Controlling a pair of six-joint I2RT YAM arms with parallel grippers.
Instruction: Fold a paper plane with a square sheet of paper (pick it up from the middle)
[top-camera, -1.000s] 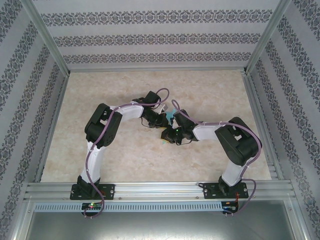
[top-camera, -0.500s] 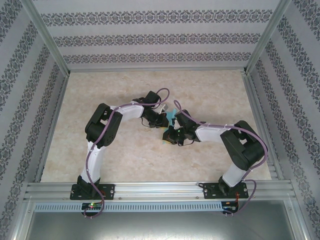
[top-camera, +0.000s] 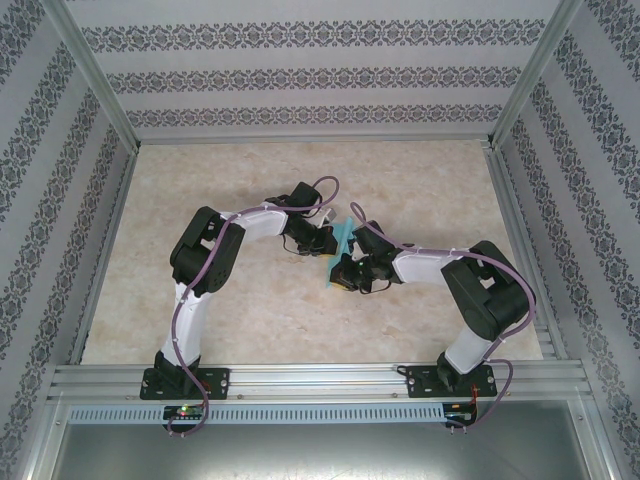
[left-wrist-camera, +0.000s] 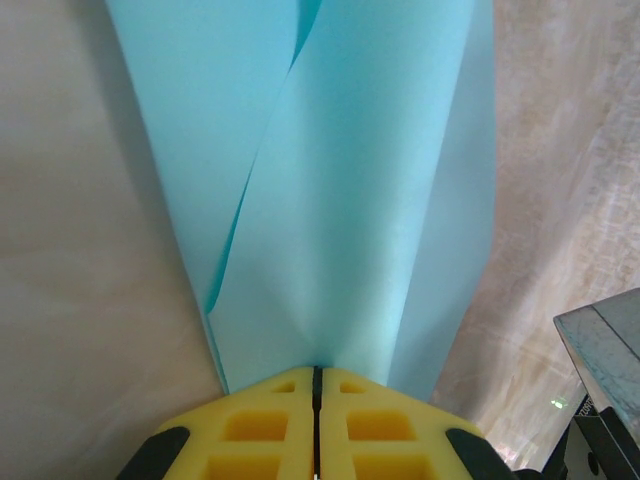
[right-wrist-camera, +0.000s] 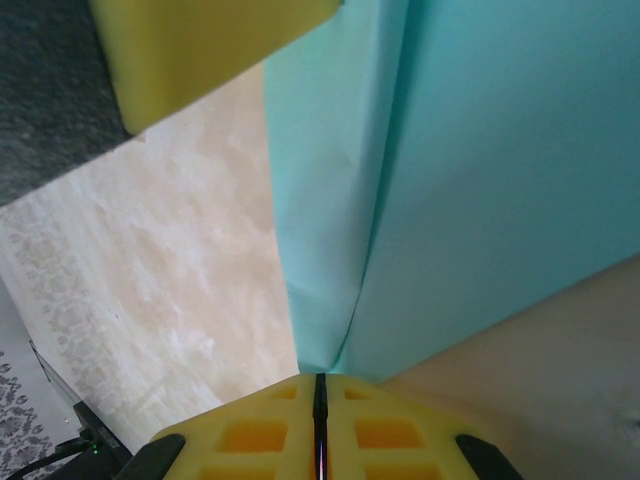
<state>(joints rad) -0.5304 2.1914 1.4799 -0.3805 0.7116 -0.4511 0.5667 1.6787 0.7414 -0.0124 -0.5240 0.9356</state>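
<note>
Smooth, creased turquoise paper sheet (left-wrist-camera: 340, 200)

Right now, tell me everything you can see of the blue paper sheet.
The square sheet of paper is thin, plain turquoise, matte and smooth. It is bent into overlapping layers, with a crease running out from each grip. The left gripper and the right gripper are each shut on it from opposite sides, holding it between them near the middle of the table. Whether it touches the table I cannot tell.
</note>
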